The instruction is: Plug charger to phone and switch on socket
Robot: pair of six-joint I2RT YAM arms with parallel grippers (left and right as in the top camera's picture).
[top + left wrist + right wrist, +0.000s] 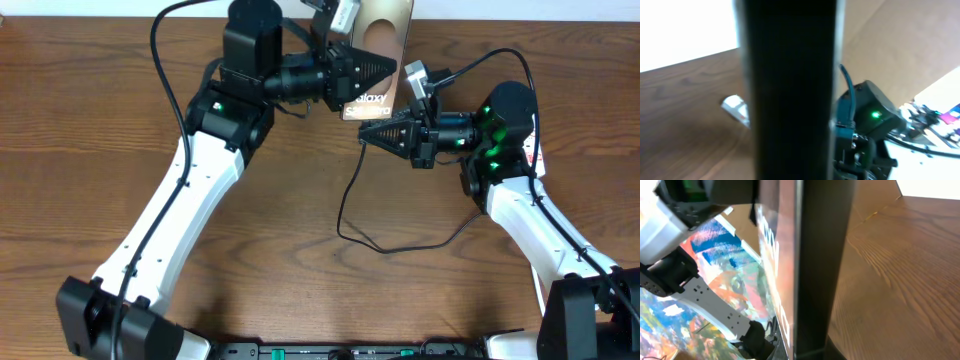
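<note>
White lettering on the phone [385, 30] reads "alaxy" in the overhead view, the first letter covered by the left gripper [390, 68]. The slanted white letters in the right wrist view cannot be read. The table [300, 250] is dark brown wood with clear grain; a pale wall shows behind it in the left wrist view. The phone is a bronze slab at the far middle of the table, clamped between the left jaws. It fills both wrist views as a dark upright bar. The right gripper [366, 135], just beside the phone's lettered end, has its jaws pinched to a point on the charger [342, 215], whose thin black cable loops down across the table. The socket [538, 150], white with red marks, peeks from under the right arm.
</note>
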